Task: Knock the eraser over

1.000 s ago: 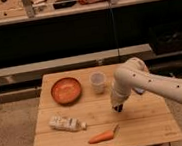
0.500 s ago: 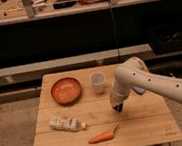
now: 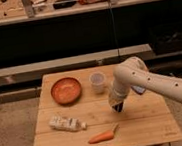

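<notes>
My white arm [image 3: 151, 82] reaches in from the right over the wooden table [image 3: 141, 124]. Its gripper [image 3: 118, 106] points down at the table's middle, just below and to the right of the translucent cup [image 3: 97, 81]. The gripper is shut, its dark tip well above the tabletop. The eraser is hidden; I cannot make it out apart from the gripper's dark end. A corner of a flat light-blue pad [image 3: 139, 89] shows behind the arm.
An orange bowl [image 3: 66, 90] sits at the back left. A white bottle [image 3: 66, 123] lies on its side at the left. A carrot [image 3: 104, 136] lies near the front edge. A dark shelf unit stands behind the table.
</notes>
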`<act>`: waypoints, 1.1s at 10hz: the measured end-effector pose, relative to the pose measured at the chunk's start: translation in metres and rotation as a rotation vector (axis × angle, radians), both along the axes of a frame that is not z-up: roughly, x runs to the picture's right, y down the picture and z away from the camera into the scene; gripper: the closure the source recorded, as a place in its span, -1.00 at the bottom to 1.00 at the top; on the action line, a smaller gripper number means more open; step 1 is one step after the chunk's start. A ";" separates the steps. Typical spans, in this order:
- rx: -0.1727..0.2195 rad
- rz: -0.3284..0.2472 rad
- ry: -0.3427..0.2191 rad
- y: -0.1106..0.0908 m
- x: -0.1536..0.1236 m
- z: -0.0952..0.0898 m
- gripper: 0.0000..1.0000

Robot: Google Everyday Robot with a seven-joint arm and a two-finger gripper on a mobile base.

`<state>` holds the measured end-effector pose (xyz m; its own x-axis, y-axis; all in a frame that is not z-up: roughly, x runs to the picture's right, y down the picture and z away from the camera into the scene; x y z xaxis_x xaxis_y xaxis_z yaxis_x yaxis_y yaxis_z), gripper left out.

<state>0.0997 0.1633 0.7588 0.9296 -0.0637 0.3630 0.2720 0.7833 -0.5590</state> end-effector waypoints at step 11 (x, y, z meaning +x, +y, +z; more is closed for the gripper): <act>-0.010 0.002 -0.054 -0.005 -0.010 -0.002 1.00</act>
